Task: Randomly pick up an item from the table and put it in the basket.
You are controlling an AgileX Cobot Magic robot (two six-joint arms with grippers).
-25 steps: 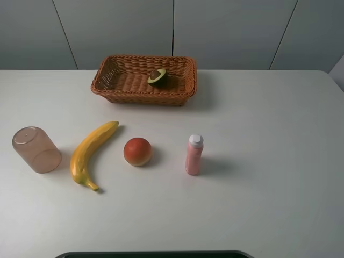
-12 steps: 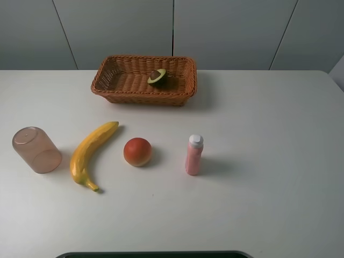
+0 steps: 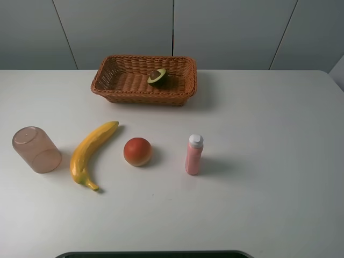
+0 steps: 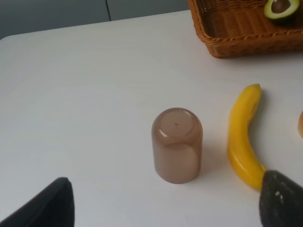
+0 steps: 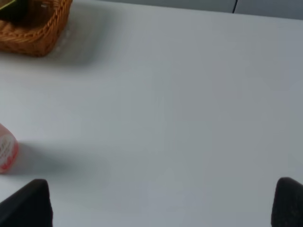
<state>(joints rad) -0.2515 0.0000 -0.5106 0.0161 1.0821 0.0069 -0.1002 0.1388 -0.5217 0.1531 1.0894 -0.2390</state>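
The avocado (image 3: 157,77) lies inside the basket (image 3: 110,81), right of the middle of the floor, cut face and pit turned up; the left wrist view catches it (image 4: 281,9) at the basket's (image 4: 232,45) edge. So the item is already in, and nothing grips it. Judging by that, the task looks done, or another pick is due.

The basket stands at the far side of the table (image 3: 269,134). Nearer the robot runs a row, well apart from the basket: an upside-down cup (image 3: 36,150), a banana (image 3: 90,152), a red-orange fruit (image 3: 137,151) and a pink bottle (image 3: 193,155).

The left gripper (image 4: 165,201) has its fingers spread wide and empty, with the cup (image 4: 177,145) straight ahead of it and the banana (image 4: 243,137) just beside, its long axis running away toward the basket. The right gripper (image 5: 163,203) is also spread and empty over bare table, the bottle (image 5: 6,150) off to its inner side.

If another pick follows, the left arm is nearer the banana and cup, the right nearer the bottle; the basket lies ahead of both, slightly on the left arm's side.
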